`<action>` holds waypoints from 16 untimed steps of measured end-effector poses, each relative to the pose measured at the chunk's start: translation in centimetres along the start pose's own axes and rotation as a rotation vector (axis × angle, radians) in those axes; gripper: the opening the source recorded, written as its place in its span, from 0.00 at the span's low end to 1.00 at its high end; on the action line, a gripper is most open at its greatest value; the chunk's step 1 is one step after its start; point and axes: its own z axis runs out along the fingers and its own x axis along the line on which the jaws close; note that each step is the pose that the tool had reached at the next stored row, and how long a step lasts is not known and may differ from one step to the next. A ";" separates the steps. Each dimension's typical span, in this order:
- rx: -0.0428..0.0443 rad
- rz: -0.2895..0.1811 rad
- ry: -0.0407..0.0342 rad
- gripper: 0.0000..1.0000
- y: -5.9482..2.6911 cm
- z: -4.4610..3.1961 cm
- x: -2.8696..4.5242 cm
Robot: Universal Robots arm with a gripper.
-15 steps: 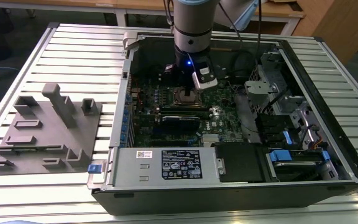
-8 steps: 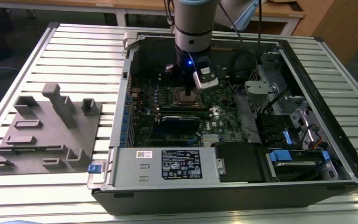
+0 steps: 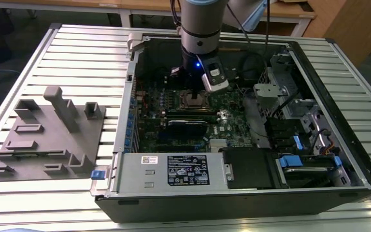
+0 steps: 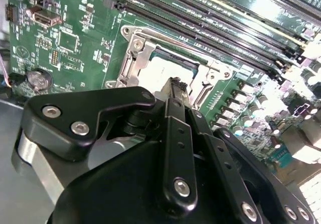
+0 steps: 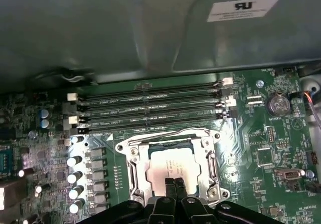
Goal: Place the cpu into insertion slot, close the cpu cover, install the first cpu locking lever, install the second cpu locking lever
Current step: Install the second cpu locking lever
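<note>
The cpu [image 5: 173, 162] lies flat in the insertion slot on the green motherboard [image 5: 261, 153], its pale metal top showing through the window of the cpu cover [image 5: 134, 161]. The cover, a silver frame, lies down around the chip and hides the slot beneath. A thin metal locking lever [image 5: 165, 131] runs along the cover's edge beside the memory slots. My gripper [image 5: 174, 183] hovers just over the chip's near edge, with its two black fingers pressed together and nothing between them. The second wrist view has the fingertips [image 4: 175, 86] above the cpu [image 4: 158, 73]. In the exterior view the gripper [image 3: 195, 91] hangs inside the open computer case.
Long black memory slots [image 5: 150, 106] run beside the socket, with a row of capacitors [image 5: 75, 176] and a coin cell [image 5: 277, 103] nearby. The case wall [image 5: 100, 33] rises behind. A power supply [image 3: 172, 169], drive bays [image 3: 301, 159] and a grey fixture [image 3: 50, 130] surround the board.
</note>
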 end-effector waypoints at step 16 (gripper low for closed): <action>-0.0008 -0.013 0.0016 0.11 0.20 -1.02 -0.20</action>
